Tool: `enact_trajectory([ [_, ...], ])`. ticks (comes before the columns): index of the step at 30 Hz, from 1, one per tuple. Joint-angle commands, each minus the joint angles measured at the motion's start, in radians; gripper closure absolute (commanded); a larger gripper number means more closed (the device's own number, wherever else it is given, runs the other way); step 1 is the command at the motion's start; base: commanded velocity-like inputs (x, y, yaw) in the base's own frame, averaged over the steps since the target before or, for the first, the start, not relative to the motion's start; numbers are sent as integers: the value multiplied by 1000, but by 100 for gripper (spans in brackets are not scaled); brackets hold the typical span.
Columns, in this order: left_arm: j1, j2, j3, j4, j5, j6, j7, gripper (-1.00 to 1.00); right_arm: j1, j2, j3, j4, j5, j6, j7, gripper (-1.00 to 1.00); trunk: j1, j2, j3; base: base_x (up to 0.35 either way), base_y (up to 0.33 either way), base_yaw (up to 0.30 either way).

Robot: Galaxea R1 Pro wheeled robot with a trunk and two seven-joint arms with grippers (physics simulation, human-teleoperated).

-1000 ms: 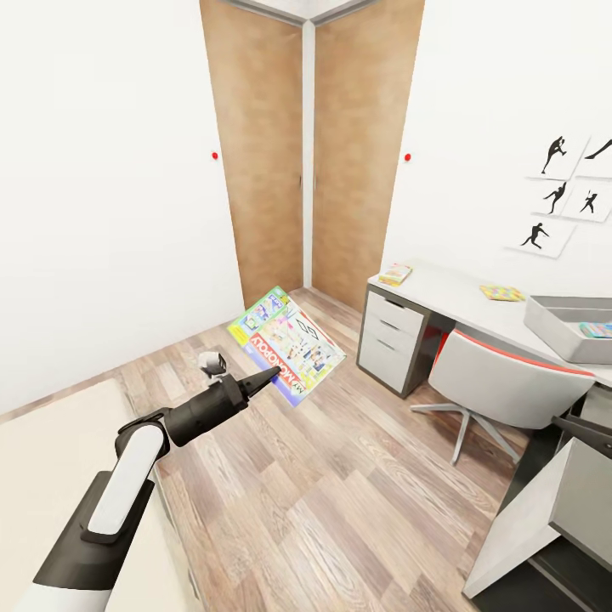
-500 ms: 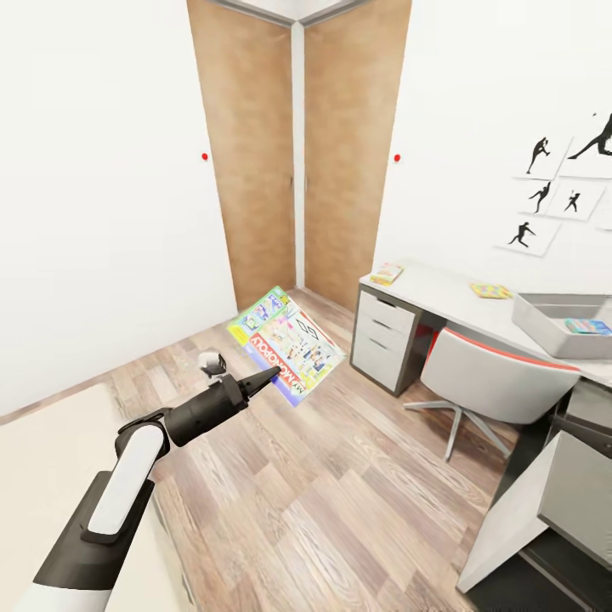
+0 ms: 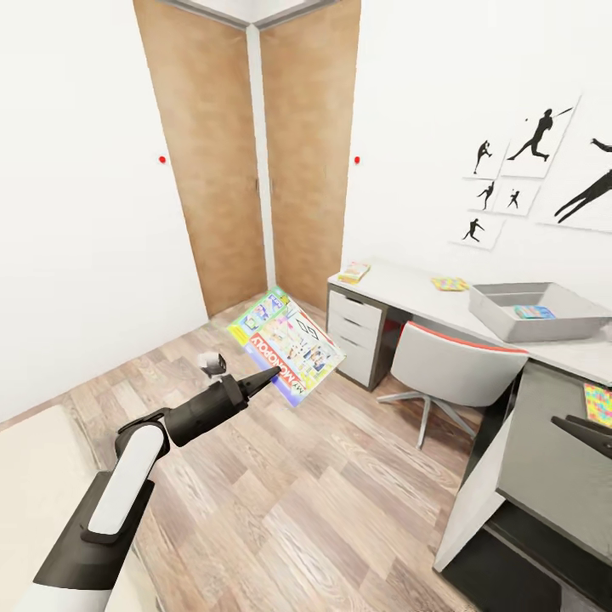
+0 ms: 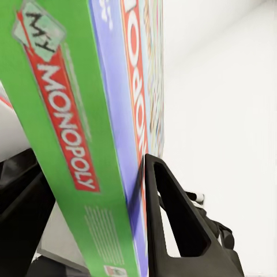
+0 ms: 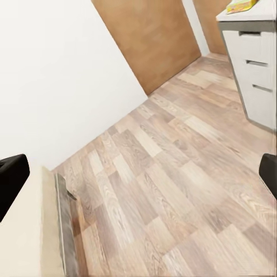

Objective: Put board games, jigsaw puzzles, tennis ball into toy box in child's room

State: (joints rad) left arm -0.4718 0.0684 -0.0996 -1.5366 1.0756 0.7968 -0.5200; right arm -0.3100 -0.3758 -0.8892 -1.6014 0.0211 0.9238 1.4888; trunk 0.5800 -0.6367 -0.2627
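I had the left gripper [image 3: 270, 375] clamped on the Monopoly box [image 3: 287, 344], fingers [image 4: 173, 225] pinching its edge, box tilted and held clear above the wood floor [image 3: 340, 493]. Toy box [image 3: 537, 311] sat on the desk [image 3: 408, 289], well off to the gripper's right. Right gripper [image 5: 138, 173] looked spread apart, though just the tips showed.

Toy box [image 3: 544, 327] on white desk [image 3: 408, 289]
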Motion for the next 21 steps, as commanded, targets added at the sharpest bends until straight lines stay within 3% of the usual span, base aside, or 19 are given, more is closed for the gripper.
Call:
enact_trajectory([
  [1, -1, 1, 0, 0, 7, 6, 0, 100, -1, 0, -1, 0, 2, 10, 5, -100, 0, -1, -1, 0, 0, -269],
  [21, -1, 1, 0, 0, 8, 6, 0, 100, -1, 0, 1, 0, 2, 10, 5, -100, 0, -1, 9, 0, 0, -273],
])
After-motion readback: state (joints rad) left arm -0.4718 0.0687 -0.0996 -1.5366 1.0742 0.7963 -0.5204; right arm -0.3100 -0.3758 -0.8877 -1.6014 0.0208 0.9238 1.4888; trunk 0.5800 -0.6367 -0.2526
